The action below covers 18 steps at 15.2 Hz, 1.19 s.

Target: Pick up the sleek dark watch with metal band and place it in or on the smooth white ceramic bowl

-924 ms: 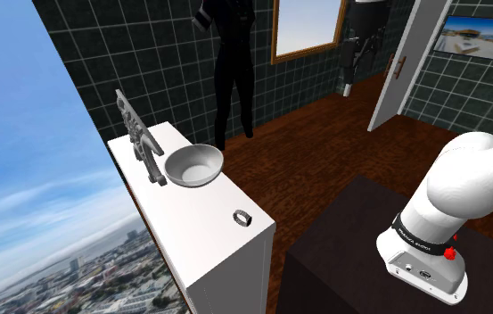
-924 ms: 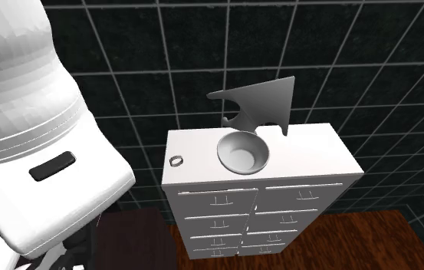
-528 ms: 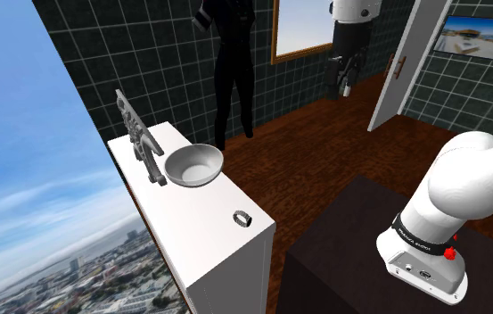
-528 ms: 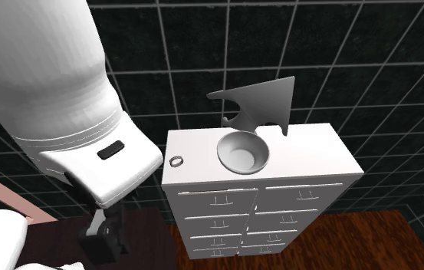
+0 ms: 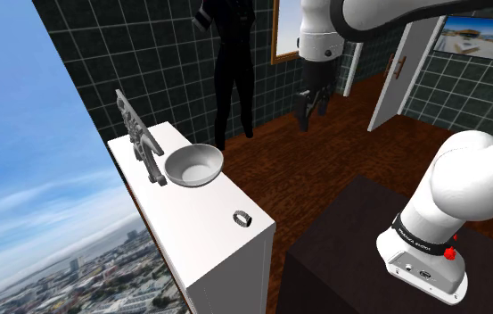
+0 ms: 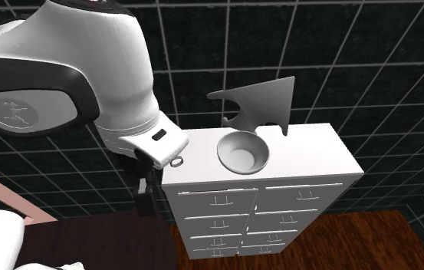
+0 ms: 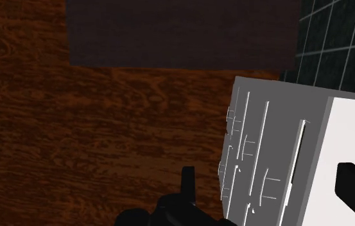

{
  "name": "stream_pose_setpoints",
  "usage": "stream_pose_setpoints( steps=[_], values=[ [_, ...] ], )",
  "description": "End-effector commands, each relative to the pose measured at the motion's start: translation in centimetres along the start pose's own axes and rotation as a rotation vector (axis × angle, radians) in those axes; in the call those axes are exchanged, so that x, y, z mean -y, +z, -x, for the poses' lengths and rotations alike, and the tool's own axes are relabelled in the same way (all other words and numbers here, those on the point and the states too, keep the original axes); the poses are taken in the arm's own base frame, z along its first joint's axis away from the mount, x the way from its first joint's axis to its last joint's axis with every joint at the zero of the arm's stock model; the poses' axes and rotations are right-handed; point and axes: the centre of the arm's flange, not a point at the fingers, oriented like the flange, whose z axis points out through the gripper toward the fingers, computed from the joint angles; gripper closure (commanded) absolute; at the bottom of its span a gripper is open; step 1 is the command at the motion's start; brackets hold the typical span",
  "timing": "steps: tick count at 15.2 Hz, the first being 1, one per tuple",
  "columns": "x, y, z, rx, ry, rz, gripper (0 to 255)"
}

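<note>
The watch (image 5: 242,217) is a small grey ring lying near the front corner of the white dresser top (image 5: 195,223); it also lies at the top's left edge (image 6: 177,162). The pale round bowl (image 5: 194,166) stands farther back on the same top (image 6: 242,151), empty. My black gripper (image 5: 307,111) hangs in the air over the wooden floor, to the shoulder view's right of the dresser and well above the watch. Its fingers (image 7: 187,183) stand apart with nothing between them, above the drawer fronts (image 7: 259,160). Beside the dresser's left edge the gripper (image 6: 147,192) points down.
A flat grey ornament (image 5: 139,138) leans behind the bowl at the dresser's back. The dark stand (image 5: 360,259) sits at the lower right. An open white door (image 5: 403,71) and a tiled wall close the far side. A sky panorama (image 5: 30,178) borders the dresser.
The arm has swung toward the shoulder view's left and lower, bringing the gripper closer to the dresser. Watch and bowl have not moved.
</note>
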Motion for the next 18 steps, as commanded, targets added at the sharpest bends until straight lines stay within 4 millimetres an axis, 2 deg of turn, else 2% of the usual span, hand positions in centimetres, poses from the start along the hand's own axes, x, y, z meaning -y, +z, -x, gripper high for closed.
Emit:
stream_pose_setpoints(
  steps=[1, 18],
  values=[
    [1.9, 1.5, -0.7, -0.003, -0.016, -0.010, 0],
    [19.7, 12.8, -5.0, -0.015, -0.156, -0.080, 0]
  ],
)
